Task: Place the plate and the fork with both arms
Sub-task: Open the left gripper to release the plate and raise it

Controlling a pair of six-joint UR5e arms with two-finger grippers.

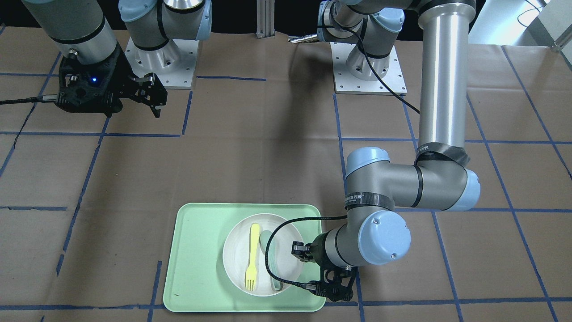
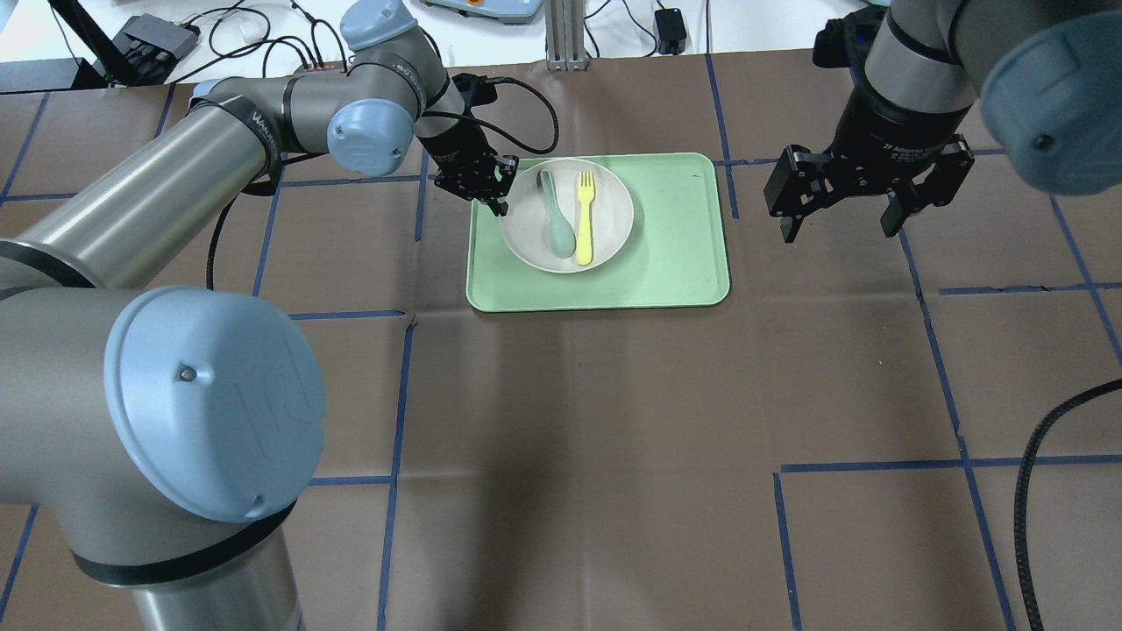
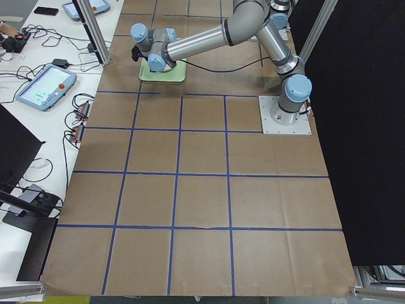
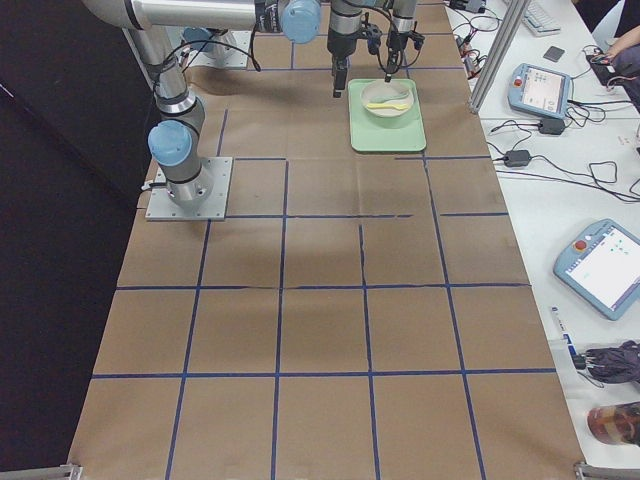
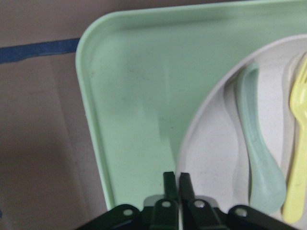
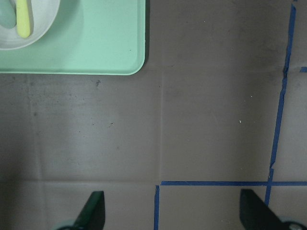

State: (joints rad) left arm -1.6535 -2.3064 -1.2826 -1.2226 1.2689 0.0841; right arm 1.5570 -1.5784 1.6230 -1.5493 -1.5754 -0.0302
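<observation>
The off-white plate (image 2: 605,237) lies on the left part of the mint-green tray (image 2: 675,245). The yellow fork (image 2: 585,219) lies in the plate beside a grey-green spoon (image 2: 555,223). My left gripper (image 2: 498,203) is at the plate's left rim. In the left wrist view its fingers (image 5: 169,184) are shut together on the rim of the plate (image 5: 216,158), beside the spoon (image 5: 256,153) and fork (image 5: 297,158). My right gripper (image 2: 841,228) is open and empty above bare table, right of the tray. Its view (image 6: 172,211) shows the tray corner (image 6: 96,43).
The table is covered in brown paper with a grid of blue tape lines (image 2: 929,350). The right half of the tray holds nothing. Both arm bases (image 1: 368,67) stand at the robot's edge of the table. Cables and teach pendants lie beyond the far edge.
</observation>
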